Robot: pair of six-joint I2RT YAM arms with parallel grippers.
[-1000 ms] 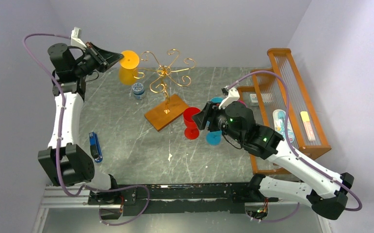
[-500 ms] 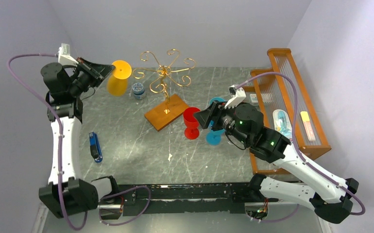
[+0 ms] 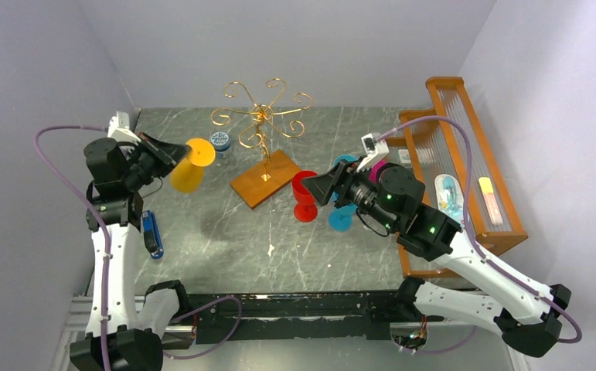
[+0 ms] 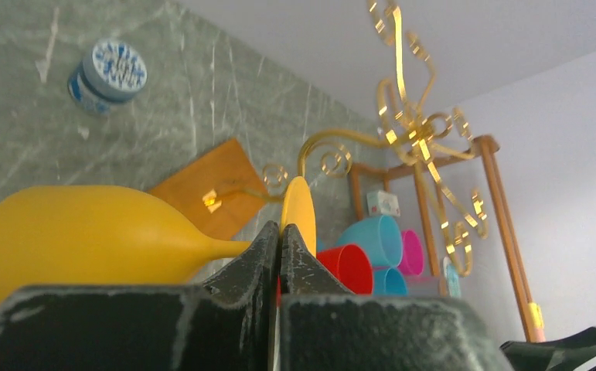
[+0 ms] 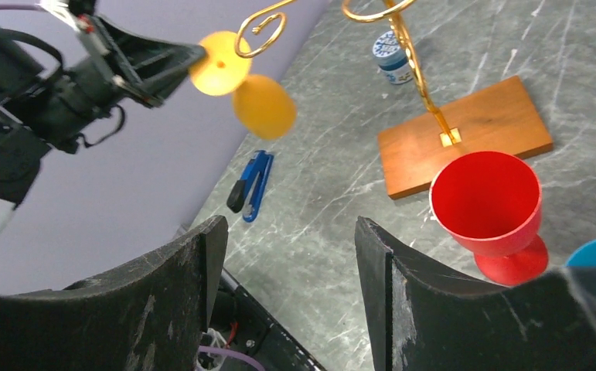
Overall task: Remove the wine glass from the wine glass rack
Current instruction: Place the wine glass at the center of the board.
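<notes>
Yellow wine glass (image 3: 186,174) pinched by its foot in the closed left tool (image 3: 177,151); right tool (image 5: 291,232) gapes empty.

Pale lilac walls (image 3: 279,39), grey marble-look tabletop (image 3: 225,232), prob. even light.

metal rack (image 3: 262,117), wooden base (image 3: 277,182), plastic glass (image 3: 186,175)

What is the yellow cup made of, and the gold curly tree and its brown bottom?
The yellow wine glass looks like plastic: solid, matte colour, not see-through. The wine glass rack looks like thin metal wire, shiny gold with bright glints. Its base looks like wood, brown and smooth.
</notes>
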